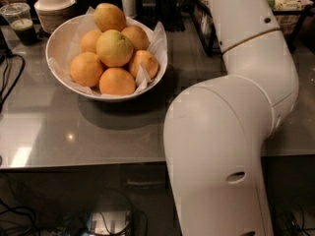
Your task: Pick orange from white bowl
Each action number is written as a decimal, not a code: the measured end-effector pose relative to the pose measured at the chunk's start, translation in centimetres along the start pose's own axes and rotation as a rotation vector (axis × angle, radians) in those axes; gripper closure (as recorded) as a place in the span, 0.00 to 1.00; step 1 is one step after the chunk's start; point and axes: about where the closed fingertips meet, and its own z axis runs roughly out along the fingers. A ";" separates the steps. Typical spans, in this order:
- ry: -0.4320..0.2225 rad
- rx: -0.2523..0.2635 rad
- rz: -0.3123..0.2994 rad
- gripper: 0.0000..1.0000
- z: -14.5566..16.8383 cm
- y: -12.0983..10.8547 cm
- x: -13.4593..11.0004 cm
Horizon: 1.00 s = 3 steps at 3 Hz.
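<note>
The white bowl [58, 45], wide and lined with crinkled white paper, stands at the back left of the grey table. It holds several fruits. The orange [110, 16], large and dull golden-yellow, lies at the back of the pile. A yellow-green fruit [114, 48] sits on top in the middle, with smaller deep-orange ones [117, 81] around it. Only my white arm [231, 132] shows, filling the right side and running up past the top edge. The gripper is out of view.
A plastic cup with a green drink [18, 22] and a white lidded cup [53, 1] stand behind the bowl at the left. A black cable [9, 80] lies at the table's left edge. A dark wire rack [290, 11] stands at the back right.
</note>
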 end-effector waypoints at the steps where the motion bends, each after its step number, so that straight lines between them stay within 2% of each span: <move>1: 0.025 -0.018 0.047 0.58 0.5 0.1 1.7; 2: 0.024 -0.011 0.077 0.35 0.3 -0.1 2.5; 3: 0.023 -0.011 0.078 0.12 0.3 -0.1 2.5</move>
